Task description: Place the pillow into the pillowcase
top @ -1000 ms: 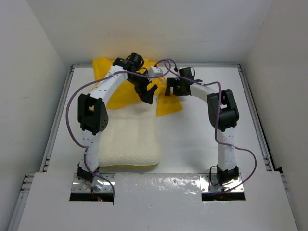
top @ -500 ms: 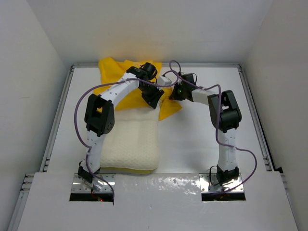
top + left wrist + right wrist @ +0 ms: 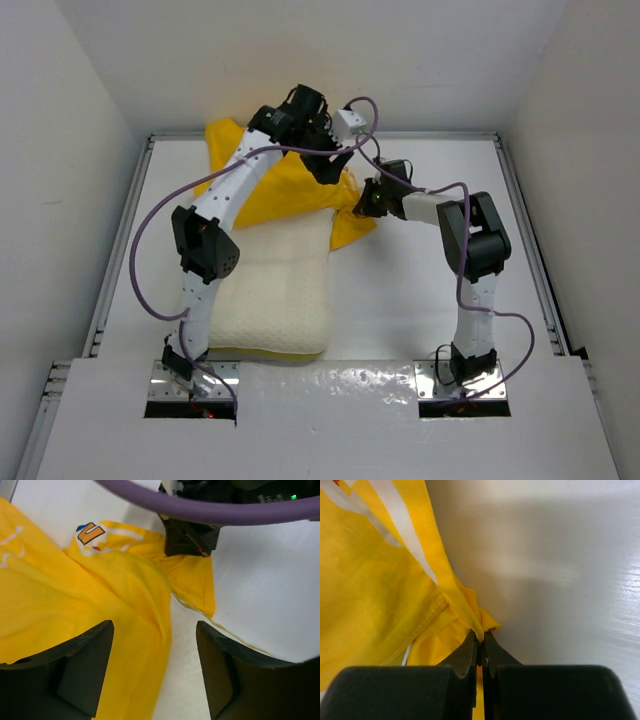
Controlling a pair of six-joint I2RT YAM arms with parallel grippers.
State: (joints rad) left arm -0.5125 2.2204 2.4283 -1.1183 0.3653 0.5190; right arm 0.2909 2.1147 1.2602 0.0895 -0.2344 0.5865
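The cream-white dimpled pillow [image 3: 275,290] lies flat on the table's left side, its far end tucked under the yellow pillowcase [image 3: 290,192]. The pillowcase [image 3: 75,605] is spread and rumpled at the back, with part of its print showing. My right gripper [image 3: 364,200] sits low at the pillowcase's right corner, and in the right wrist view it [image 3: 481,642] is shut on a folded hem of the fabric [image 3: 375,580]. My left gripper [image 3: 330,165] hovers above the pillowcase just behind it. Its jaws [image 3: 155,675] stand open over a fabric fold, gripping nothing.
The white table [image 3: 420,290] is boxed in by white walls at the back and sides, with metal rails [image 3: 525,230] along its edges. Purple cables [image 3: 150,230] loop off both arms, and one [image 3: 200,510] crosses the left wrist view.
The right gripper slid a little at the pillowcase's right corner and shut on its hem. The left gripper swung right and toward the back, above the fabric, its jaws apart again.
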